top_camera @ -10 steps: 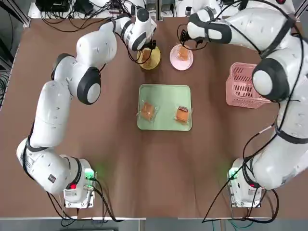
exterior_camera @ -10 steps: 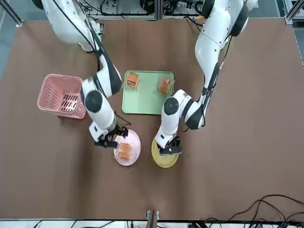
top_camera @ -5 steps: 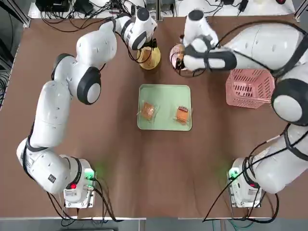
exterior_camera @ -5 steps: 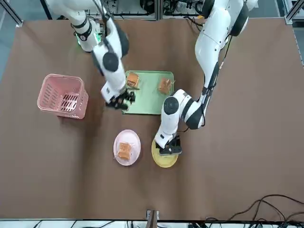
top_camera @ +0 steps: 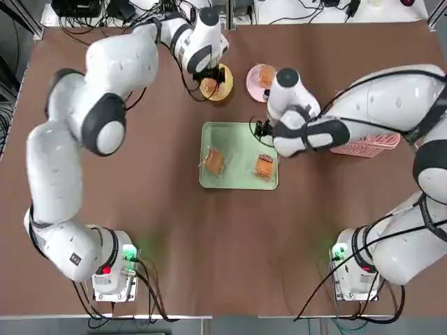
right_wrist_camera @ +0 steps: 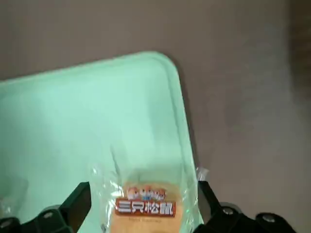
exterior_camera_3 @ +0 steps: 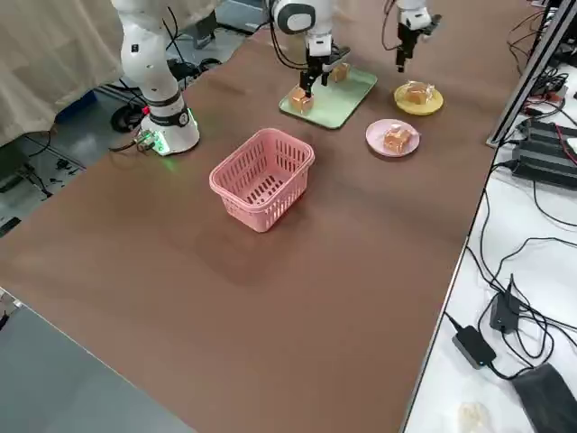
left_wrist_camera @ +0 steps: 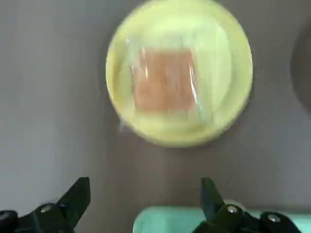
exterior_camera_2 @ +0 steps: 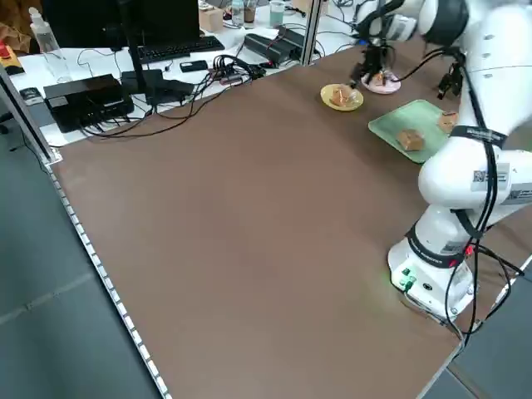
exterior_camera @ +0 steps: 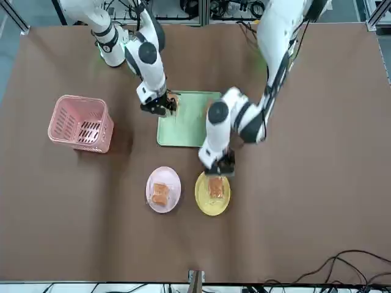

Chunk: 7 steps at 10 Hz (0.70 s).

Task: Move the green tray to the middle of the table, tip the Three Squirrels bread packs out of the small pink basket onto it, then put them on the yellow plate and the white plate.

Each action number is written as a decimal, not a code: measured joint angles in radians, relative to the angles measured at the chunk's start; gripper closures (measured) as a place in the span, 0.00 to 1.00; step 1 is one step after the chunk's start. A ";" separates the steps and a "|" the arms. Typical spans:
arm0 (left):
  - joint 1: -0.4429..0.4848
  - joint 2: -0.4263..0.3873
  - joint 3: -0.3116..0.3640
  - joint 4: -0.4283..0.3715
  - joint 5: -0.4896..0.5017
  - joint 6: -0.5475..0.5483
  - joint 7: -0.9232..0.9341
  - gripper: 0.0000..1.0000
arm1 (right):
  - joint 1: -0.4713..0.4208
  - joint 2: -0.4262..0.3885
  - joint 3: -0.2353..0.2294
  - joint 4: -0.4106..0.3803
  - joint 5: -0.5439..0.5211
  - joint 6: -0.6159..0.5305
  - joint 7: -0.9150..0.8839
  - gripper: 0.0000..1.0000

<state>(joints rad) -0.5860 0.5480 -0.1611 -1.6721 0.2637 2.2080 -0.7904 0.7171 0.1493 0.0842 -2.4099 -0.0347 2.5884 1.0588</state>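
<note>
Right pincer: we see the right gripper [right_wrist_camera: 141,213] with its fingers spread wide and nothing between them, poised over the green tray [top_camera: 234,136] at its 3 o'clock edge in the top view, placed, we judge, to take the pack below it.
Left pincer: the left gripper [left_wrist_camera: 143,206] is likewise spread and empty, hanging between the tray and the yellow plate [left_wrist_camera: 233,73]; we take it that this pack has been set down and let go.
Packs: of the Three Squirrels bread packs, one lies on the yellow plate [left_wrist_camera: 165,80], one on the white plate [exterior_camera: 160,193], two on the tray; the one under the right gripper [right_wrist_camera: 146,206] shows its dark red label.
Tray: pale green, low-rimmed, mid-table, plates at its 12 o'clock.
Basket: the small pink basket [exterior_camera_3: 261,176] stands upright at the tray's 3 o'clock, apart from it.
</note>
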 joint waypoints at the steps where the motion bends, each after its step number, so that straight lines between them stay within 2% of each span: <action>1: -0.002 -0.094 -0.047 -0.138 0.000 0.006 0.000 0.00 | 0.033 0.000 0.000 -0.034 0.000 0.055 0.042 0.02; 2: -0.003 -0.161 -0.090 -0.254 0.000 0.041 -0.001 0.00 | 0.055 -0.001 0.000 -0.052 0.000 0.075 0.068 0.03; 4: -0.003 -0.225 -0.155 -0.450 0.000 0.201 -0.002 0.00 | 0.062 -0.002 -0.002 -0.068 0.000 0.079 0.074 0.02; 5: -0.002 -0.240 -0.181 -0.519 0.000 0.249 -0.004 0.00 | 0.062 -0.001 -0.003 -0.075 0.000 0.080 0.074 0.02; 7: -0.003 -0.247 -0.206 -0.571 0.000 0.300 -0.004 0.00 | 0.064 0.015 -0.003 -0.090 0.001 0.122 0.086 0.02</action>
<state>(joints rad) -0.5888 0.3012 -0.3673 -2.2430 0.2641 2.5083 -0.7945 0.7809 0.1644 0.0808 -2.5000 -0.0342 2.7106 1.1451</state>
